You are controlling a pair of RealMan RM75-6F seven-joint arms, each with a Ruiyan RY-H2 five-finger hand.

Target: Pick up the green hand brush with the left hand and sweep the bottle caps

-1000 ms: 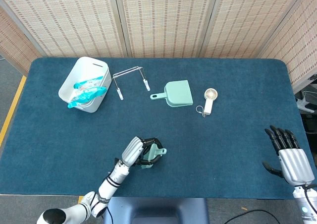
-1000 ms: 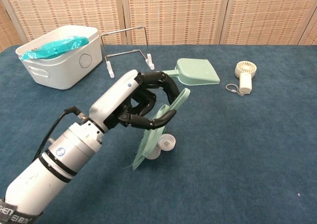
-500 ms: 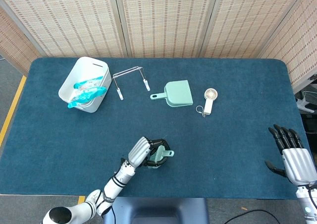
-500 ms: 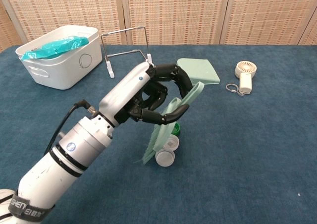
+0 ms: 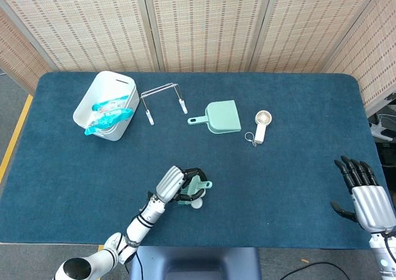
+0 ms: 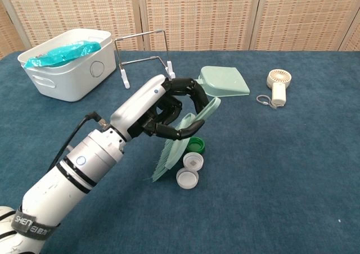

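Observation:
My left hand [image 6: 169, 110] [image 5: 175, 184] grips the green hand brush [image 6: 185, 137] [image 5: 197, 186] near the table's front, fingers wrapped round its handle, bristles tilted down to the blue cloth. Just right of the bristles lie three bottle caps: a green one [image 6: 196, 145] and two white ones [image 6: 193, 161] [image 6: 187, 178]. In the head view only a white cap [image 5: 196, 202] shows below the brush. My right hand [image 5: 365, 193] hovers open at the far right edge, fingers spread, holding nothing; it does not show in the chest view.
A mint dustpan [image 5: 218, 116] [image 6: 222, 81] lies beyond the caps. A white handheld fan [image 5: 262, 125] [image 6: 277, 84] is to its right. A white bin with teal packaging [image 5: 106, 105] [image 6: 67, 62] and a wire rack [image 5: 163, 100] [image 6: 144, 53] stand at the back left.
My left hand pulled the brush slightly to the left. The green cap and both white caps now show more fully right of the bristles. The right hand barely moved.

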